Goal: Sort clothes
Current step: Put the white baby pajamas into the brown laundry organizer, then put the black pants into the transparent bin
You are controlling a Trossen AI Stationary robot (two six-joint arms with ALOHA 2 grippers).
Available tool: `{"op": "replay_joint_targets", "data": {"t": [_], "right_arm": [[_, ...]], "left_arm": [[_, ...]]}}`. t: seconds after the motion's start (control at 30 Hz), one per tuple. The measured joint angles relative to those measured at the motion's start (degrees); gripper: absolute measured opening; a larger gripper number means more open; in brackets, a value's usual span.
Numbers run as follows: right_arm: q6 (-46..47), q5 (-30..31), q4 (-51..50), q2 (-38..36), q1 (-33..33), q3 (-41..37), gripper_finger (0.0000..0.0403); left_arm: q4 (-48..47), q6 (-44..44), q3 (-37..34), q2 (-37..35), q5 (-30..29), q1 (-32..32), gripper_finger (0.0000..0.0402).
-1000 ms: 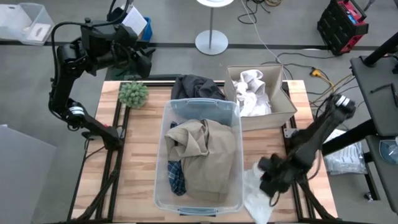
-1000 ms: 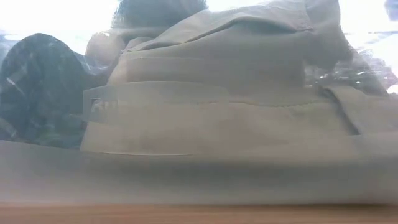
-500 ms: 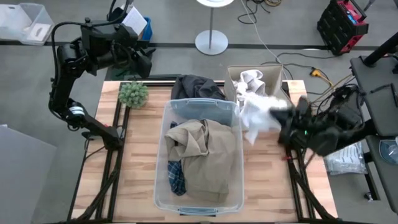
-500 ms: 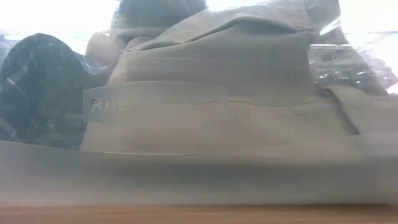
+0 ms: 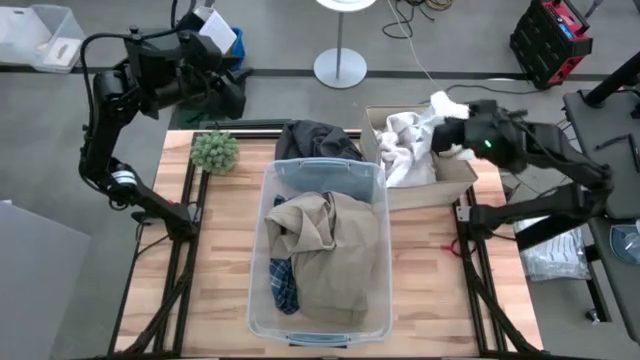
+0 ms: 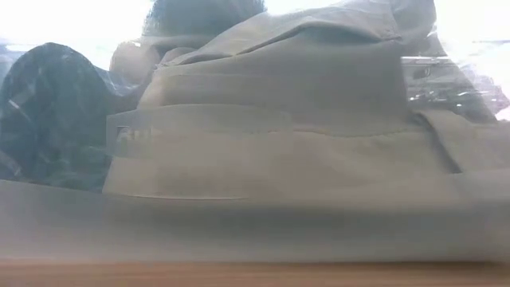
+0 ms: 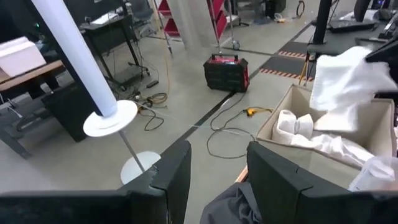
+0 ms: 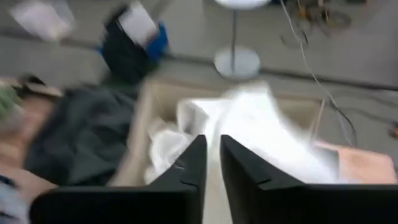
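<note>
Clear bin (image 5: 322, 180): being seen in the middle of the tabletop (image 5: 225, 250), with its wall filling the low view.
Tan khaki piece (image 5: 335, 250): lying bunched inside the clear bin, covering most of it; in the low view it is being pressed against the bin wall.
Plaid shirt (image 5: 284, 285): lying in the clear bin beside the tan khaki piece, partly under it, at the near left of the bin.
Dark grey piece (image 5: 318, 140): lying on the tabletop just behind the clear bin, touching its far rim.
Cardboard box (image 5: 455, 180): standing at the far right of the tabletop, just beside the clear bin, holding white pieces (image 5: 405, 150).
Right gripper (image 5: 452, 135): being held over the far right side of the cardboard box, its fingers clamped on a white cloth (image 5: 440, 108) that is being hung above the white pieces.
Green plant (image 5: 214, 150): standing at the far left corner of the tabletop.
Left gripper (image 5: 232, 97): being held raised beyond the far left edge of the tabletop, above the green plant; in the left wrist view its fingers are being kept apart, with nothing between them.
</note>
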Motion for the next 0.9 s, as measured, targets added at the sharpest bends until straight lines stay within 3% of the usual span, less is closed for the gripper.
{"op": "replay_joint_targets", "data": {"t": [0.13, 0.3, 0.5, 0.6, 0.9], "right_arm": [[-5.7, -11.4, -0.6, 3.9, -11.8, 0.1, 0.0061], [-10.8, -26.7, -1.2, 8.9, -22.9, 2.6, 0.0142], [-14.5, -26.7, -1.1, 11.0, -24.0, 6.4, 0.0229], [-14.7, -26.3, -0.2, 10.4, -24.1, 7.4, 0.0257], [-13.2, -26.6, -0.8, 9.4, -23.9, 7.7, 0.0271]], "left_arm": [[-2.5, -0.7, -0.1, 0.9, 0.2, 0.0, 0.0137], [-8.9, -1.0, -0.1, 2.3, 3.7, 0.1, 0.0137], [-17.5, -0.3, -0.1, 5.5, 12.4, 0.7, 0.0137], [-19.1, 1.9, -0.1, 8.4, 13.6, 1.4, 0.0137], [-23.7, 18.9, -0.4, 16.6, 21.3, 10.0, 0.0137]]}}
